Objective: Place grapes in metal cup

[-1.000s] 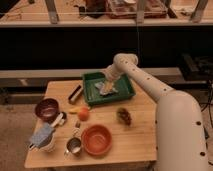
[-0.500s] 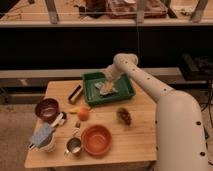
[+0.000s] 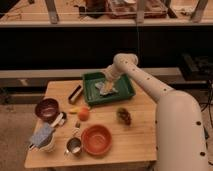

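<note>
The grapes [image 3: 123,116], a small dark bunch, lie on the wooden table right of centre. The metal cup [image 3: 74,146], small and shiny with a side handle, stands near the table's front edge, left of the orange bowl [image 3: 96,139]. My gripper [image 3: 106,85] hangs from the white arm over the green tray [image 3: 125,90] at the back, well behind the grapes and far from the cup. It hovers above pale items [image 3: 106,90] in the tray.
An orange fruit [image 3: 83,114] sits mid-table with a small yellow piece [image 3: 73,110] beside it. A dark purple bowl [image 3: 46,108] stands at the left. A white mug with a blue cloth [image 3: 43,138] is at the front left. A dark bar [image 3: 75,93] lies left of the tray.
</note>
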Motion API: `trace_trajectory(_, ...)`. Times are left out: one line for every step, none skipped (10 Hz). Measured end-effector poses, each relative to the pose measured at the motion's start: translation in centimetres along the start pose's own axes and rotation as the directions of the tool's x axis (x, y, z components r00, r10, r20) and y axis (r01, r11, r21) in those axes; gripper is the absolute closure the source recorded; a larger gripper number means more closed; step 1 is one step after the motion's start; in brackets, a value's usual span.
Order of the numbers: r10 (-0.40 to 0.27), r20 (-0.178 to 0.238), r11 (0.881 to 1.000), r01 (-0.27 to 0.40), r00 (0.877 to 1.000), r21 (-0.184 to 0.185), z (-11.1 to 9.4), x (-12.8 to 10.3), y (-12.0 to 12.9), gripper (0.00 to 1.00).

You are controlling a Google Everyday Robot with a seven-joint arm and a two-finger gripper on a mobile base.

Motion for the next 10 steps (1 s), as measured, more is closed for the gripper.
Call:
trace_trajectory(0.0, 0.0, 1.0, 0.0, 1.0, 0.0, 0.0, 0.0, 0.0, 0.2)
trace_trajectory(0.0, 0.0, 1.0, 0.0, 1.0, 0.0, 0.0, 0.0, 0.0, 0.2)
trace_trajectory(0.0, 0.0, 1.0, 0.0, 1.0, 0.0, 0.0, 0.0, 0.0, 0.2)
trace_trajectory(0.0, 0.0, 1.0, 0.0, 1.0, 0.0, 0.0, 0.0, 0.0, 0.2)
trace_trajectory(-0.001, -0.001, 1.0, 0.001, 1.0, -0.002, -0.1, 0.0, 0.0, 0.2)
trace_trajectory(-0.005, 0.0, 1.0, 0.005, 1.0, -0.01, -0.3, -0.1, 0.1, 0.2)
trace_trajectory(-0.014, -0.002, 1.0, 0.014, 1.0, -0.022, -1.4, -0.4, 0.5, 0.2)
trace_trajectory(-0.014, -0.012, 1.0, 0.014, 1.0, -0.025, -3.0, -0.8, 1.1, 0.2)
trace_trajectory(-0.005, -0.026, 1.0, 0.005, 1.0, -0.015, -4.8, -1.1, 1.6, 0.2)
trace_trajectory(0.001, -0.037, 1.0, -0.001, 0.999, -0.013, -5.8, -1.2, 2.1, 0.2)
